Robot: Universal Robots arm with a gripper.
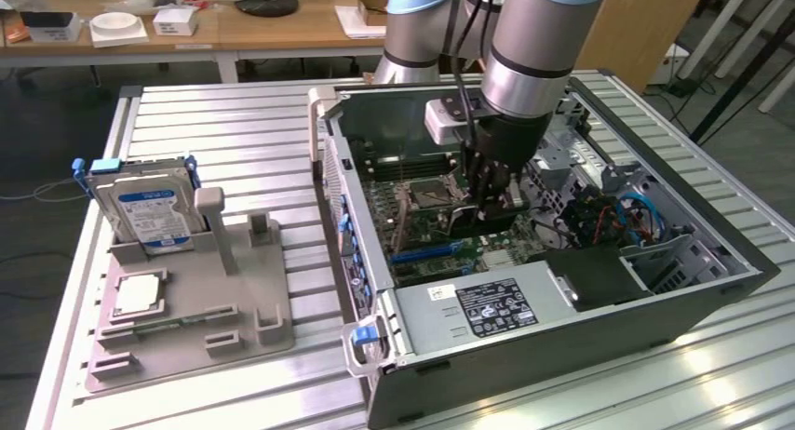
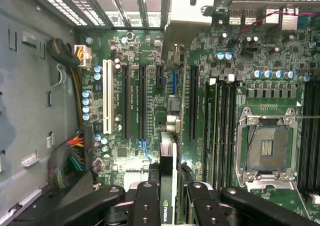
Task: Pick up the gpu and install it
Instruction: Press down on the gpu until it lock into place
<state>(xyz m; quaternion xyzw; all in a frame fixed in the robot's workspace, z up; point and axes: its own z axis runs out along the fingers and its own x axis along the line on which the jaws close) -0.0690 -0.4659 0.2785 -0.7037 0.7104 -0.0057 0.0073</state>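
While the hand [image 2: 167, 196] grips one gpu [image 2: 167, 181] edge-on above the motherboard [image 2: 200, 101], one hard drive [image 1: 147, 211] stands outside the case [image 1: 559, 356] — on the worktop [image 1: 236, 123].

Ribbed metal table [image 1: 223, 151], wooden desks [image 1: 249, 30] behind, dark floor [image 1: 37, 169], perhaps carpet.

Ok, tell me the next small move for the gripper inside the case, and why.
Probably a short sideways shift toward the case's rear panel. The gripper holds the gpu edge-on above the motherboard, inside the open computer case, seemingly parallel to a long expansion slot, but not yet lined up with it.
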